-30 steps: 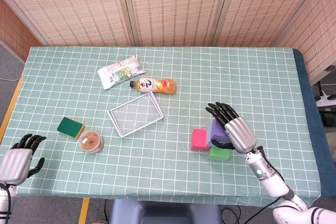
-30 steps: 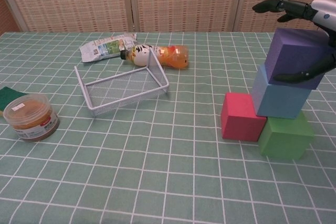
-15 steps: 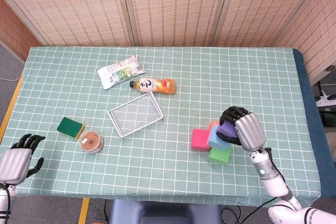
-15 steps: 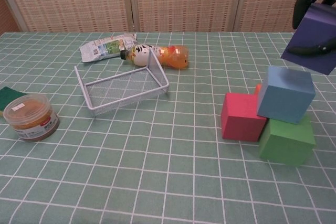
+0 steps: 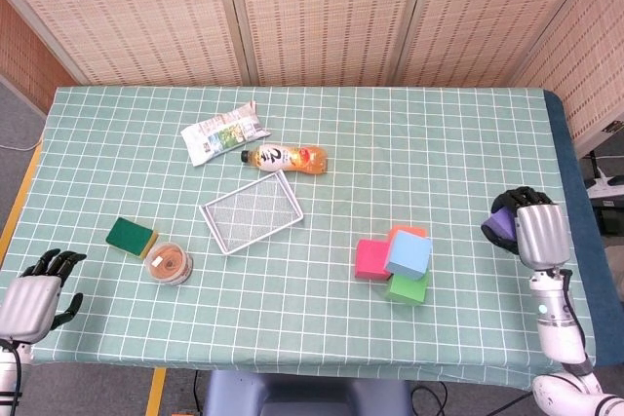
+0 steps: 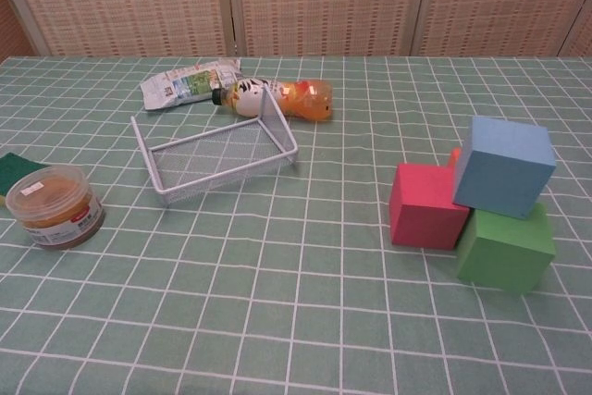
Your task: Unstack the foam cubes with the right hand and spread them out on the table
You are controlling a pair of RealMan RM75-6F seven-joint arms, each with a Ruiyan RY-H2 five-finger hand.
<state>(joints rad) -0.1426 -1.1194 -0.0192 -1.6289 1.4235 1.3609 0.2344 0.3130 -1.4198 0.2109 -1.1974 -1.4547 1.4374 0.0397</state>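
Right robot hand point(image 5: 529, 229) holds the purple foam cube point(image 5: 499, 227) near the desk's right edge. Left robot hand point(image 5: 34, 294) idle, fingers loosely curled, holding nothing. Light-blue foam cube point(image 6: 504, 166) perched askew on the green foam cube point(image 6: 504, 250) looks light, squashy; grip opposite faces.

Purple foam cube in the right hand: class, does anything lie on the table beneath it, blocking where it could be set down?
Nothing visible. The right hand holds the purple foam cube over bare green checked tablecloth near the right edge.

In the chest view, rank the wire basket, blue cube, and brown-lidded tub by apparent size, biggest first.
1. wire basket, clearly widest.
2. blue cube and brown-lidded tub: they look about alike in this view, and their differing nearness to the camera makes it unsure, so I won't rank them.
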